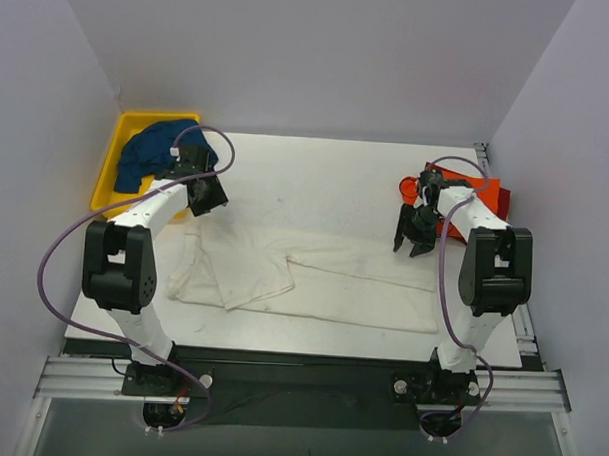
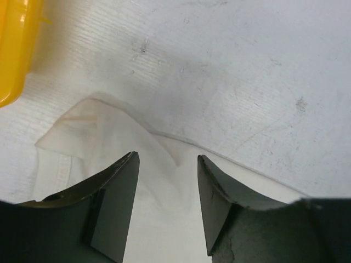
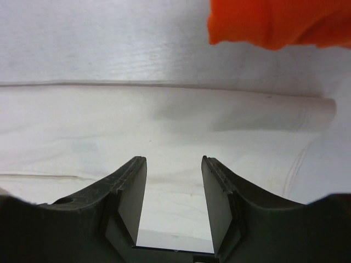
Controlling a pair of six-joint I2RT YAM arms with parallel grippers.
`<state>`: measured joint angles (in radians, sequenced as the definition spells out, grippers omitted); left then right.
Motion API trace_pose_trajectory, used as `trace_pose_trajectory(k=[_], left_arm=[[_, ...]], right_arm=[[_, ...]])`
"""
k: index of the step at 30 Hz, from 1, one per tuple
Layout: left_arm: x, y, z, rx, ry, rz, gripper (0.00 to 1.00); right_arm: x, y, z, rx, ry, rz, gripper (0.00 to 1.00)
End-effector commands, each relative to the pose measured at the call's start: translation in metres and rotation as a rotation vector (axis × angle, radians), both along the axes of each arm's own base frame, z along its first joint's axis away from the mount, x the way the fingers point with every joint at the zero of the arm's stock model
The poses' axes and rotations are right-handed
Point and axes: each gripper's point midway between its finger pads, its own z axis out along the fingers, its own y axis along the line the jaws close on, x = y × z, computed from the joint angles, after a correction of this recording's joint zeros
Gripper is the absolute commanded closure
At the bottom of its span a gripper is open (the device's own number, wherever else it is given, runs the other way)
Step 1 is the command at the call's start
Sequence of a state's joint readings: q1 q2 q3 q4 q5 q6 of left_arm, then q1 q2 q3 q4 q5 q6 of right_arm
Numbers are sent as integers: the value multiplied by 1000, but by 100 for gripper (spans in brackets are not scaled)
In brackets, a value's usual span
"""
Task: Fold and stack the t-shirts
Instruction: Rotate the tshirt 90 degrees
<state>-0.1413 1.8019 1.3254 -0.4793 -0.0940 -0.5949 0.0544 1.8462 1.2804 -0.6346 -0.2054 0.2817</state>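
Note:
A large off-white t-shirt (image 1: 313, 278) lies partly folded across the near half of the table. My left gripper (image 1: 207, 197) is open and empty, hovering over its far left corner (image 2: 93, 131). My right gripper (image 1: 414, 240) is open and empty above the shirt's far right edge (image 3: 164, 109). An orange-red shirt (image 1: 476, 199) lies at the far right behind the right arm, and its edge shows in the right wrist view (image 3: 274, 22). A dark blue shirt (image 1: 157, 153) lies bunched in the yellow bin.
The yellow plastic bin (image 1: 112, 166) stands at the table's far left corner; its rim shows in the left wrist view (image 2: 13, 49). Grey walls close in the table on three sides. Purple cables loop beside both arms.

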Motion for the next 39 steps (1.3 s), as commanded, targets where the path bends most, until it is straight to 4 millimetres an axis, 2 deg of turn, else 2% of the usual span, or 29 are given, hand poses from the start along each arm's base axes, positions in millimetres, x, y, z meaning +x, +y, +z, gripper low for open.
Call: trace_pose_trajectory(k=[1, 3, 5, 6, 7, 12, 16, 17, 20, 23, 24, 27, 29, 30, 31, 33, 35, 38, 39], left_arm=[[-10, 0, 42, -2, -65, 38, 43], [-20, -15, 47, -44, -66, 18, 43], [-35, -24, 39, -53, -25, 1, 43], [-42, -32, 42, -57, -25, -9, 42], [-51, -33, 34, -56, -4, -8, 41], [-74, -29, 29, -60, 25, 1, 41], [-85, -45, 23, -94, 51, -24, 40], [-87, -49, 19, -107, 62, -29, 40], [-100, -69, -10, -135, 148, -71, 39], [-105, -72, -33, -125, 199, -80, 39], [-107, -71, -47, -109, 236, -84, 39], [-102, -74, -68, -94, 287, -135, 39], [-89, -76, -69, -77, 290, -163, 39], [-88, -74, -81, -57, 323, -184, 39], [-74, -78, -74, -60, 299, -197, 39], [-64, -79, -81, -43, 309, -235, 39], [-44, -81, -80, -29, 302, -258, 39], [-28, -82, -83, 1, 308, -316, 39], [-13, -84, -86, 17, 296, -345, 39]], right_arm=[[8, 9, 36, 1, -71, 55, 54], [7, 18, 31, 21, -49, 72, 54], [7, 24, 27, 34, -35, 76, 54], [5, 30, 23, 41, -22, 89, 55], [4, 34, 21, 45, -15, 99, 55], [0, 47, 9, 43, 17, 147, 55], [-3, 52, 0, 46, 47, 146, 55], [-4, 52, -2, 48, 54, 145, 55], [-12, 52, -8, 51, 80, 145, 55], [-22, 49, -14, 46, 110, 133, 55], [-24, 48, -17, 34, 118, 132, 55], [-36, 43, -23, 16, 155, 105, 55], [-44, 42, -26, 14, 174, 84, 55], [-47, 42, -26, 12, 184, 77, 55], [-50, 42, -26, 12, 193, 69, 55], [-59, 43, -26, 10, 211, 49, 55], [-66, 39, -28, -21, 222, 43, 55], [-75, 39, -28, -43, 239, 12, 55], [-80, 39, -28, -46, 245, -7, 55]])
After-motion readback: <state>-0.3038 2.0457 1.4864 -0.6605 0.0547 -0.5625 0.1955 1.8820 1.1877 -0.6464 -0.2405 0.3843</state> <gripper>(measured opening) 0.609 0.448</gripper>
